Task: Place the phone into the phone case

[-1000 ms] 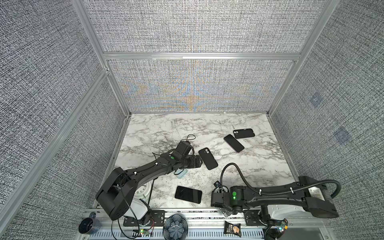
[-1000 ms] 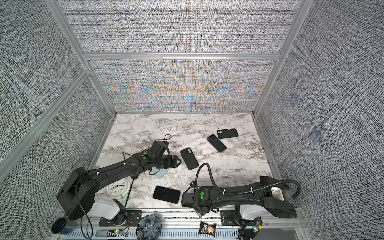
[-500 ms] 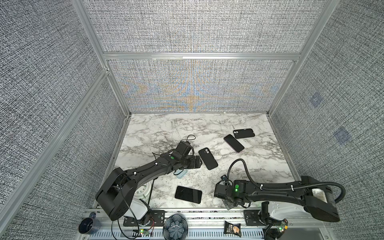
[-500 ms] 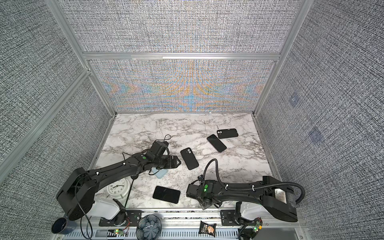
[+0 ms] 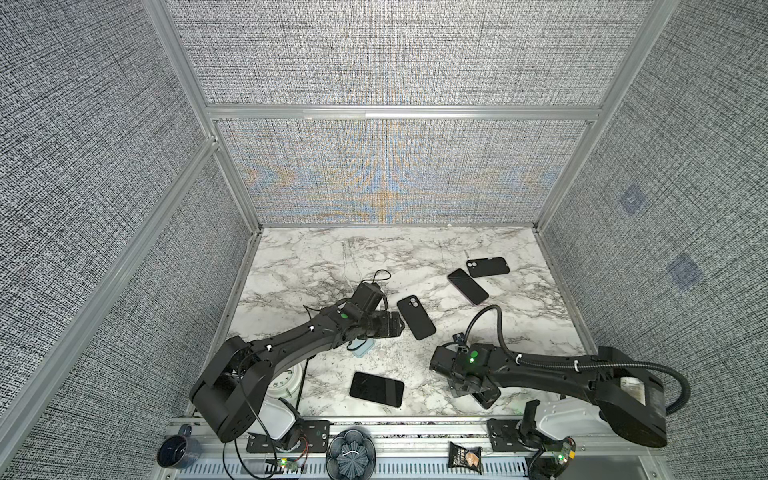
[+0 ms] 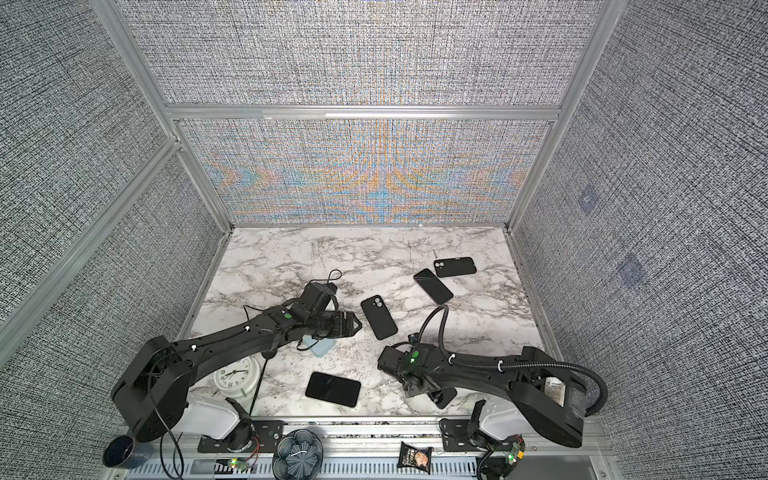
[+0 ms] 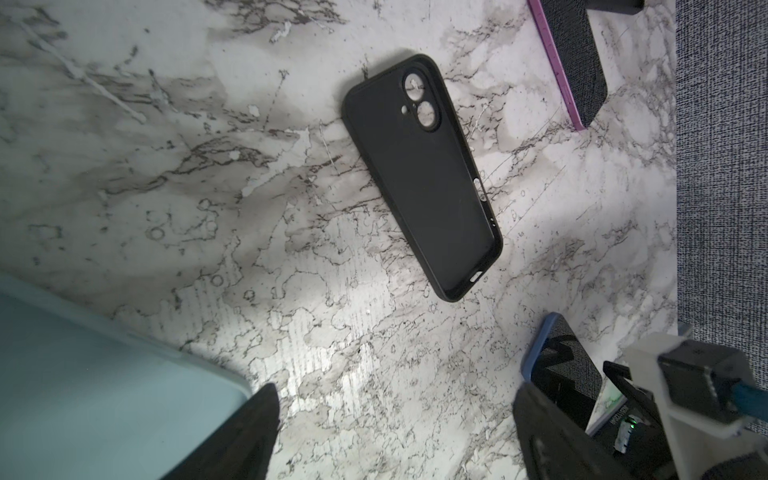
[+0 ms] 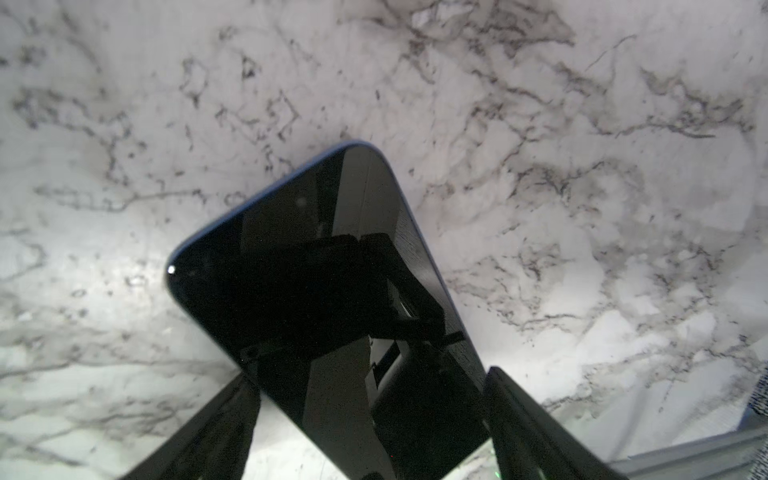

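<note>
An empty black phone case (image 5: 416, 317) (image 6: 378, 317) lies hollow side up at mid-table; in the left wrist view the case (image 7: 419, 174) shows its camera cut-outs. My left gripper (image 5: 397, 326) (image 7: 395, 432) hovers just left of it, open, with only bare marble between its fingers. A dark phone (image 8: 332, 270) with a blue rim lies screen up near the front edge, partly showing in both top views (image 5: 488, 399) (image 6: 444, 397). My right gripper (image 5: 473, 388) (image 8: 370, 428) stands open over it, one finger on each side of its long edges, with marble showing between one finger and the phone.
A light blue case (image 5: 362, 347) lies under the left arm. Another phone (image 5: 376, 389) lies screen up at front middle. At back right sit a purple-edged phone (image 5: 467, 286) and an empty black phone case (image 5: 487, 267). A white clock (image 5: 286, 380) stands by the left arm's base.
My right arm has swung back away from the front edge, bringing its gripper over the blue-rimmed phone. The left arm has stayed still.
</note>
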Controlling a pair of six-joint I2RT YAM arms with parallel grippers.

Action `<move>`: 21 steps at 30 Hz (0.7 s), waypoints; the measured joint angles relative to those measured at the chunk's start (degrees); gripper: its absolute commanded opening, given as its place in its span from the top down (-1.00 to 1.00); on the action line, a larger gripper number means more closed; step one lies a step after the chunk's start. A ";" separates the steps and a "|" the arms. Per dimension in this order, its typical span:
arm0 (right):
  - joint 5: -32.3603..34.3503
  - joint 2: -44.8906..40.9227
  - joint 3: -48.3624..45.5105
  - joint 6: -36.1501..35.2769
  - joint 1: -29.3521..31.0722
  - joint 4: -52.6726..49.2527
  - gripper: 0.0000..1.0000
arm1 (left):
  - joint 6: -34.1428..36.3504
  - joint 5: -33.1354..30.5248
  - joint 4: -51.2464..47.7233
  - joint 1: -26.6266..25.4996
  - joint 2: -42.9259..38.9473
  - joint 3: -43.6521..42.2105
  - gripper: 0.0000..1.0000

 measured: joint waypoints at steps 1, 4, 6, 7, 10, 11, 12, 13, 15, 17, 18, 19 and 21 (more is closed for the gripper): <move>0.24 -0.15 -0.24 -0.13 -0.79 0.81 -0.75 | 0.00 0.00 0.00 0.00 0.00 0.00 -0.78; 1.20 -0.46 -0.94 -0.13 -3.37 3.30 -0.75 | 0.02 0.07 0.02 0.00 0.28 0.22 -0.79; 1.42 -0.55 -1.27 -0.13 -5.16 4.87 -0.76 | 0.07 0.46 0.04 0.00 0.87 0.70 -0.79; 1.46 -0.61 -1.44 -0.13 -5.99 5.64 -0.76 | 0.11 0.61 0.07 0.00 1.16 0.94 -0.79; 1.40 -1.16 -2.36 -0.11 -8.17 8.13 -0.80 | 0.24 0.92 0.07 0.00 1.95 1.55 -0.79; 1.31 -1.44 -2.71 -0.11 -8.81 8.92 -0.80 | 0.24 1.07 0.07 0.00 2.16 1.77 -0.79; 0.81 -1.88 -3.13 -0.11 -9.57 9.42 -0.81 | 0.26 1.14 0.09 0.00 2.43 2.01 -0.79; 0.15 -2.38 -3.58 -0.02 -10.21 9.97 -0.80 | 0.33 1.25 0.11 0.00 2.67 2.16 -0.79; -1.36 -3.58 -4.63 0.31 -11.52 11.08 -0.80 | 0.48 1.51 0.07 0.00 3.17 2.64 -0.78; -2.08 -4.66 -5.88 1.25 -12.81 13.44 -0.81 | 0.70 1.62 0.04 0.00 3.61 3.10 -0.78; -2.47 -5.20 -6.62 1.84 -13.42 14.71 -0.81 | 0.74 1.84 0.09 0.00 3.91 3.37 -0.79; -2.95 -5.77 -7.30 2.32 -13.92 15.72 -0.80 | 0.90 2.01 0.09 0.00 4.20 3.61 -0.78; -3.45 -6.60 -8.33 3.34 -14.62 17.18 -0.80 | 1.07 2.40 0.11 0.00 4.68 3.80 -0.79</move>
